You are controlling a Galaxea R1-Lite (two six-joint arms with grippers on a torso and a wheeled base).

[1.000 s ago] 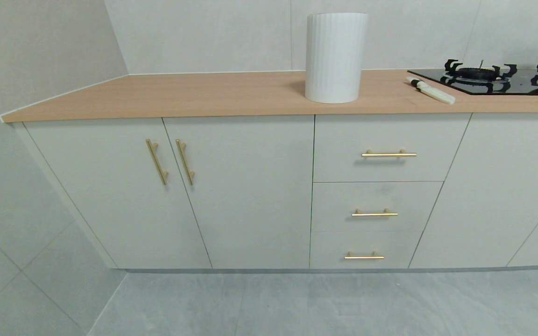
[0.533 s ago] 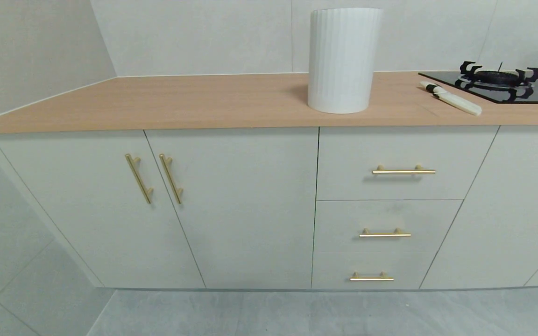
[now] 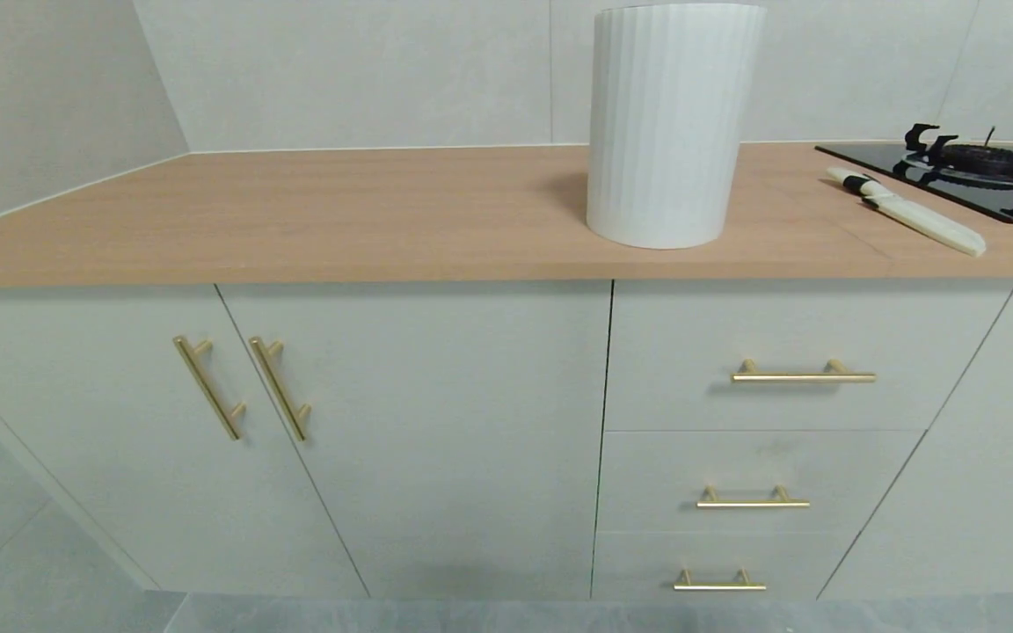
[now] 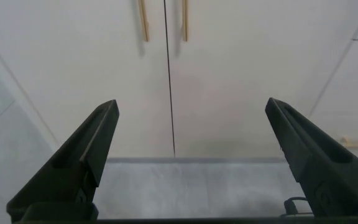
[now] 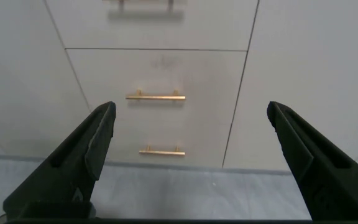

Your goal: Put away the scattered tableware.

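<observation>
Now camera closes on counter (image 3: 295, 211) | knife (image 3: 907, 214) untouched | left gripper (image 4: 190, 104), right gripper (image 5: 190, 107) wide, empty | approach stage only

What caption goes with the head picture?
A tall white holder and a knife sit on a wooden counter above closed drawers.

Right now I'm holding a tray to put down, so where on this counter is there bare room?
The widest bare stretch of countertop runs from the left wall to the white ribbed container. A narrower strip lies between that container and the knife. The right end is crowded: the knife lies close beside the hob.
</observation>
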